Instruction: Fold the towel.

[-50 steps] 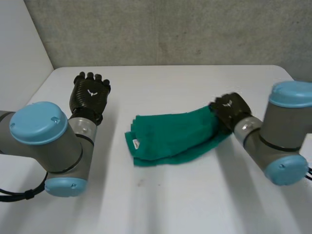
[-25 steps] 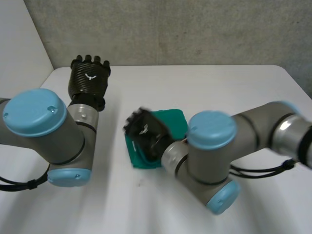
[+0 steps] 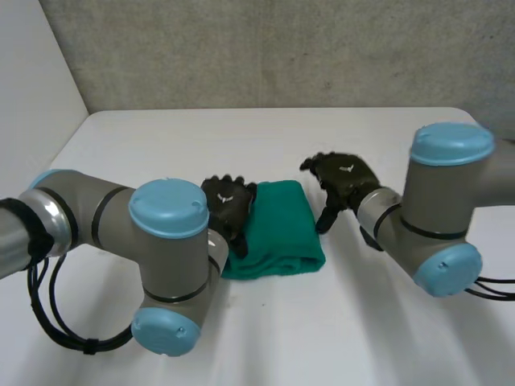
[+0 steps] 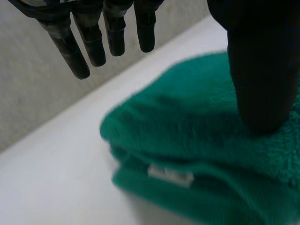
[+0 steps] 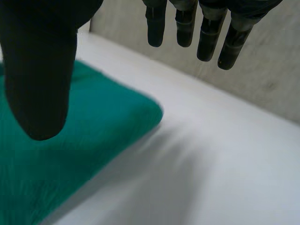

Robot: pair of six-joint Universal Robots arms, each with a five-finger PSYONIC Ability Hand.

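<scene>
Desk: the white desk (image 3: pixel 338 322) is bare along its near side; the robot's two arms reach in from near left and near right.
Towel: the green towel (image 3: pixel 278 233) lies flat in the middle of the desk as a compact stack of several layers, with its rounded fold on the near side.
Tag: a small white tag (image 4: pixel 171 174) peeks out between the layers at the towel's left edge.
Left hand: the left hand (image 3: pixel 228 207) sits at the towel's left edge with its fingers straight and spread, clamped on nothing. Its thumb hangs over the top layer, and whether it touches the cloth cannot be told.
Right hand: the right hand (image 3: pixel 344 178) hovers just beside the towel's far right corner, clear of the cloth, with its fingers straight and apart and nothing held.
Wall: a grey wall (image 3: pixel 282 48) stands behind the desk's far edge.
Done: the folding itself looks finished, since the cloth is already doubled into a small block and neither hand grips it.
Left: at most a pat to flatten or square the stack, then drawing both hands away.
</scene>
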